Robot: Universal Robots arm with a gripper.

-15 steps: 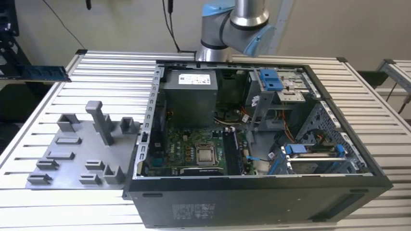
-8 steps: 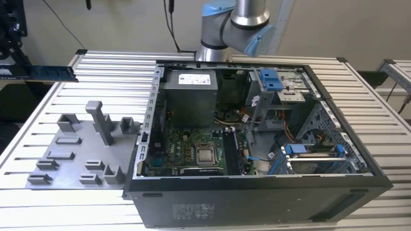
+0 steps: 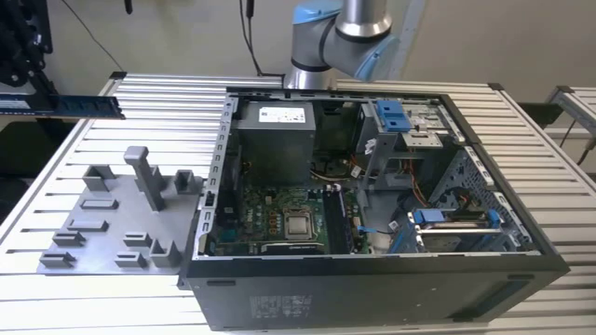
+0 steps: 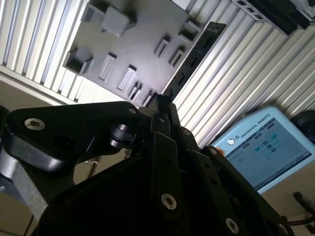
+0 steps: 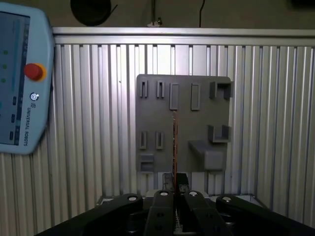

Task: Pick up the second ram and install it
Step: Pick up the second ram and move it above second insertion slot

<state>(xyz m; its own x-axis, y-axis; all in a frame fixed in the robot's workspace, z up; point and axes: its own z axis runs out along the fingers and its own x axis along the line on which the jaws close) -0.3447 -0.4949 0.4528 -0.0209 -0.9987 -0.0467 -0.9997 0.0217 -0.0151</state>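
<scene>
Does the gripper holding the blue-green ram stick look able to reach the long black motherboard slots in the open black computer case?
Probably yes: the black case lies open upward, nothing covers the slots, and the held stick hangs clear of it.

Open tower case (image 3: 373,296) on the slatted table (image 3: 158,122), side panel off.
Grey power-supply box (image 3: 275,143) sits inside; grey holder plate (image 3: 98,234) lies just beside the case, on the exterior view's left; a teach pendant (image 5: 19,83) is beside the table.
</scene>
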